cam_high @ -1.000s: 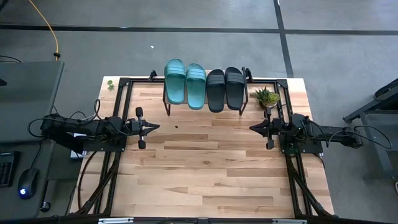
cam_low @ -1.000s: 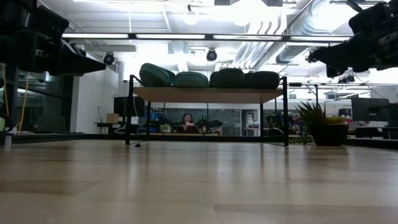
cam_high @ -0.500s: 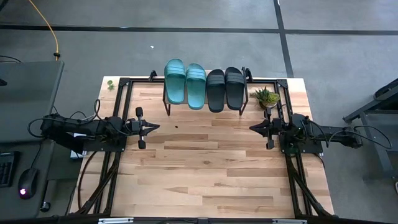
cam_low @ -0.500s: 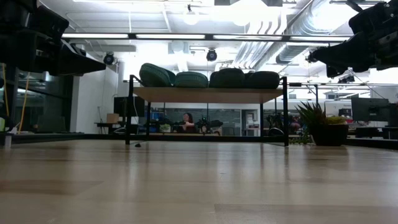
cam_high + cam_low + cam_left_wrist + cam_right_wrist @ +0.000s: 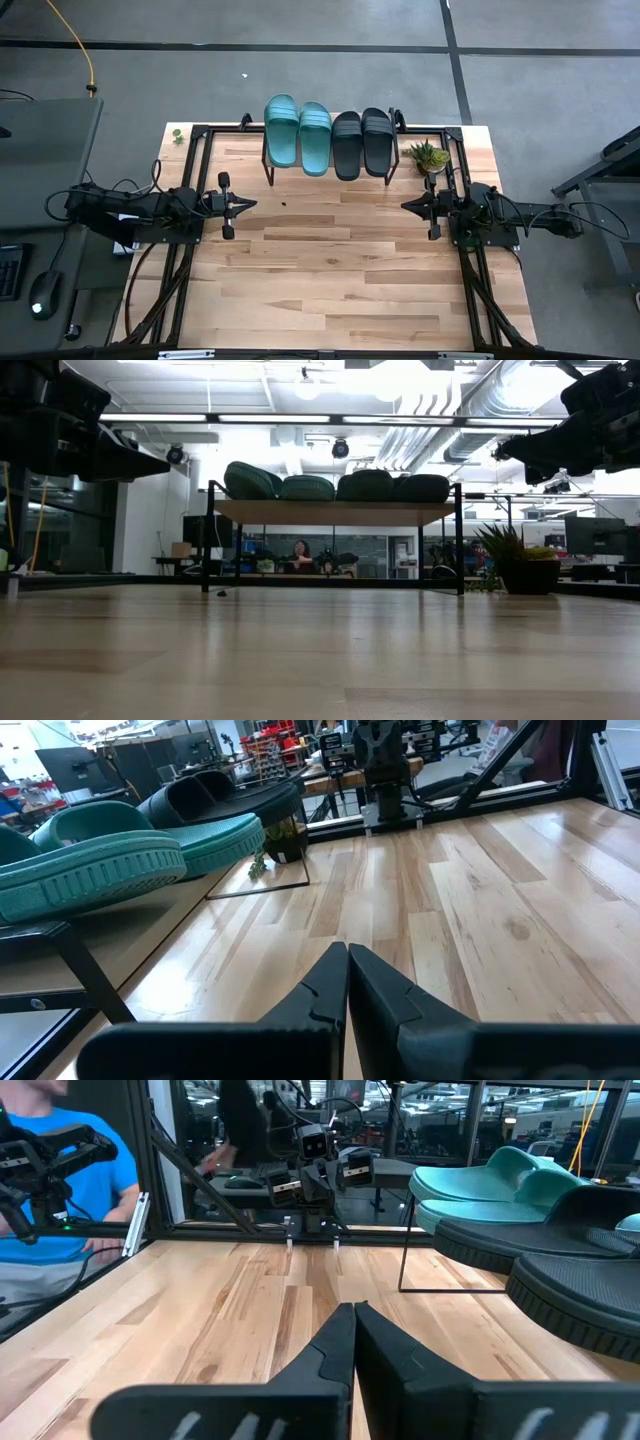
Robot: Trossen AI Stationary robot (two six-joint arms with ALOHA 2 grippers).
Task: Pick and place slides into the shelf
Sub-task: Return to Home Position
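Two teal-green slides (image 5: 298, 132) and two black slides (image 5: 362, 141) lie side by side, soles down, on the plank top of the shelf (image 5: 335, 512) at the table's far edge. My left gripper (image 5: 252, 204) hovers above the table's left side, shut, pointing toward the middle. My right gripper (image 5: 404, 206) hovers above the right side, shut, pointing back at it. In the left wrist view my left gripper (image 5: 347, 952) touches nothing, with the teal slides (image 5: 110, 860) off to one side. My right gripper (image 5: 354, 1310) is likewise free, with the black slides (image 5: 585, 1275) beside it.
A small potted plant (image 5: 429, 156) stands at the far right, beside the shelf's right legs. A tiny dark speck (image 5: 284, 203) lies on the bare wooden tabletop (image 5: 330, 270) between the arms. A person in a blue shirt (image 5: 70, 1190) sits beyond the table's edge.
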